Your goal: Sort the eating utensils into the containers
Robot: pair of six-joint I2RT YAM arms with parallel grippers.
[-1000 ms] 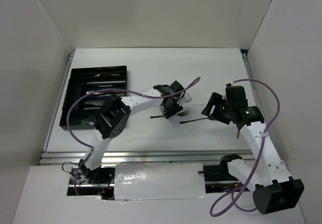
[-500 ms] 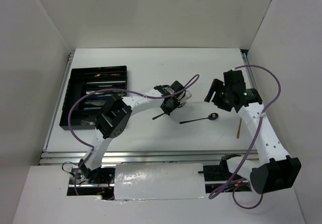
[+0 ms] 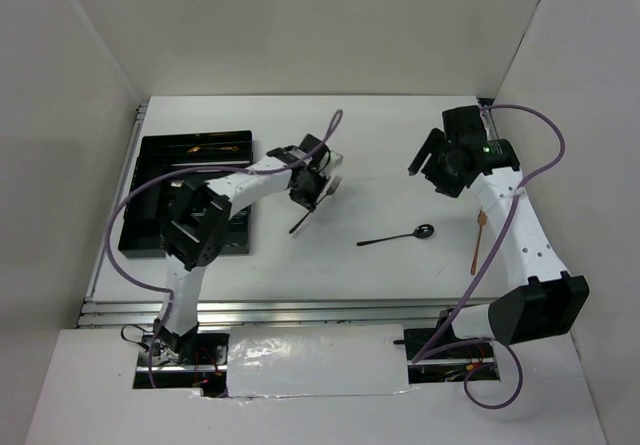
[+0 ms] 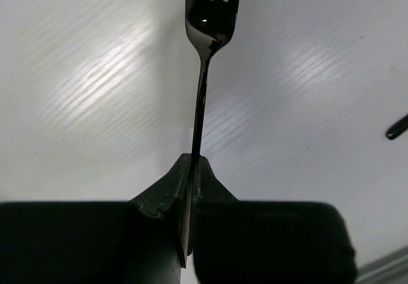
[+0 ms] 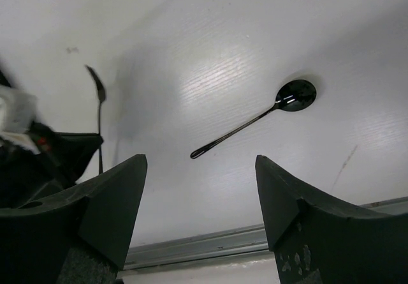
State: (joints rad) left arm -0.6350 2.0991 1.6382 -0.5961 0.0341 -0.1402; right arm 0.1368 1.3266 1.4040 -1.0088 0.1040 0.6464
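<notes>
A black fork (image 4: 201, 92) sticks out of my left gripper (image 4: 193, 169), which is shut on its handle, tines pointing away. From above, the left gripper (image 3: 310, 187) holds the fork (image 3: 299, 223) over the table, just right of the black tray (image 3: 143, 187) of containers. Several utensils lie in the tray's long compartments. A black spoon (image 3: 395, 236) rests on the table in the middle, also seen below my right gripper (image 5: 201, 159) as the spoon (image 5: 255, 121). The right gripper (image 3: 428, 168) hangs open and empty at the back right.
A small gold-toned fork (image 3: 477, 243) lies near the table's right edge. White walls close in the back and both sides. A metal rail (image 5: 204, 246) runs along the near table edge.
My left gripper shut on the fork, lifted it off the table and carried it left toward the tray. The right arm drew back and away from the black spoon, still open.
</notes>
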